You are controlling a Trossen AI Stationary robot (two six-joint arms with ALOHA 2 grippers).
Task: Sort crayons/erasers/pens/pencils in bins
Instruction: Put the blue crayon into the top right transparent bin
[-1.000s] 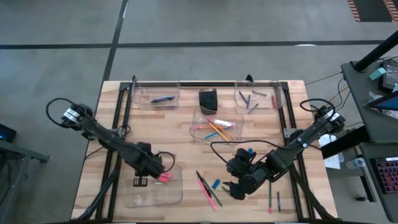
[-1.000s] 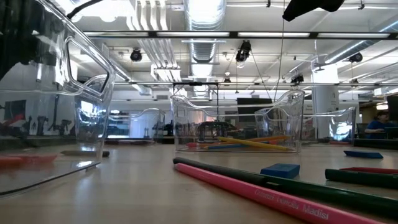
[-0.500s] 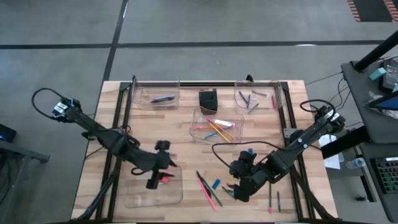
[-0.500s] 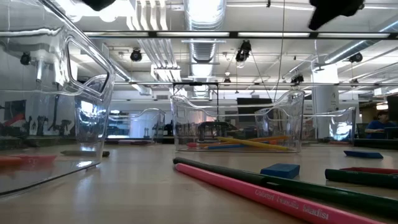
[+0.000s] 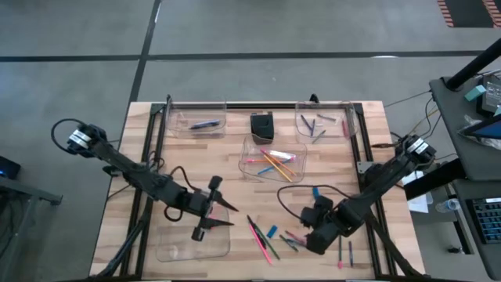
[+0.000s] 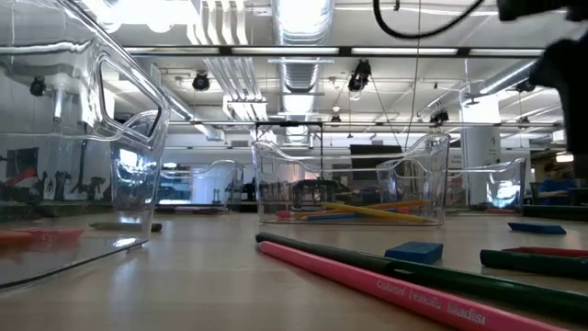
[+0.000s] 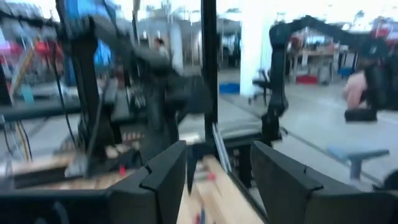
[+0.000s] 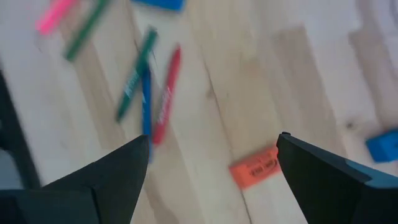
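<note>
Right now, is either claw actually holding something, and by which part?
Nothing is held: the left gripper and the right gripper both stand open and empty.

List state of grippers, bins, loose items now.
left gripper: open, empty, over near-left bin
right gripper: open, empty, above loose sticks
near-left bin: holds pink eraser
centre bin: holds pencils
blue eraser: loose on table
pink pencil: loose on table
</note>
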